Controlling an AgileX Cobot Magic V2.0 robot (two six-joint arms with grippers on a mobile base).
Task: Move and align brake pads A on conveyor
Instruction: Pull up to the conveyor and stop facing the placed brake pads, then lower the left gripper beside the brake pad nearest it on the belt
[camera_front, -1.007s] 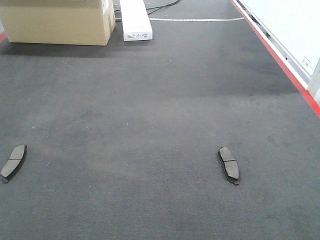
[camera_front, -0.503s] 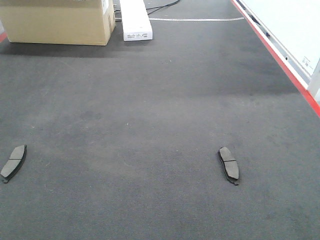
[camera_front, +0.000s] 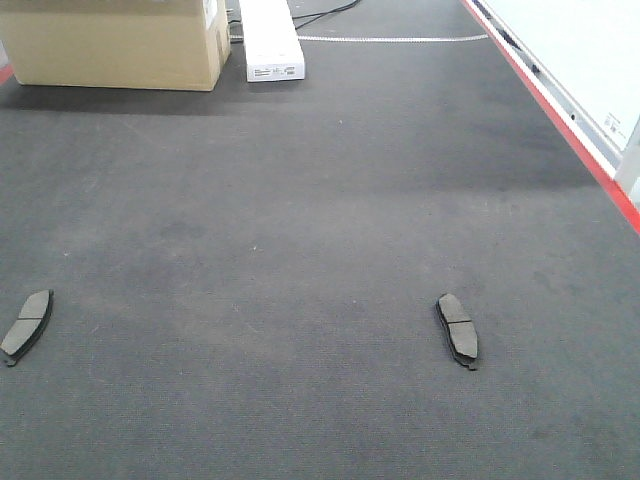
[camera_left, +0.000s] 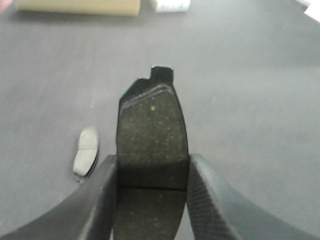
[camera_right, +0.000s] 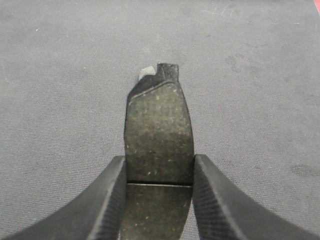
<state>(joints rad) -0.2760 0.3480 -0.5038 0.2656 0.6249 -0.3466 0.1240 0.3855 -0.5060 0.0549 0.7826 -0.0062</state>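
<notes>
fingers of the left gripper (camera_left: 152, 200) clench a flat dark-grey grooved brake pad (camera_left: 151, 145); the right gripper (camera_right: 159, 200) clamps another (camera_right: 159, 135), both above the matte charcoal conveyor belt (camera_front: 300, 200). two pads (camera_front: 458, 328) (camera_front: 26, 325) lie well apart. each should be lowered flat, lengthwise beside those. beyond stands a cardboard box (camera_front: 120, 45).

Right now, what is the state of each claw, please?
Left claw: closed on a brake pad.
Right claw: closed on another brake pad.
</notes>
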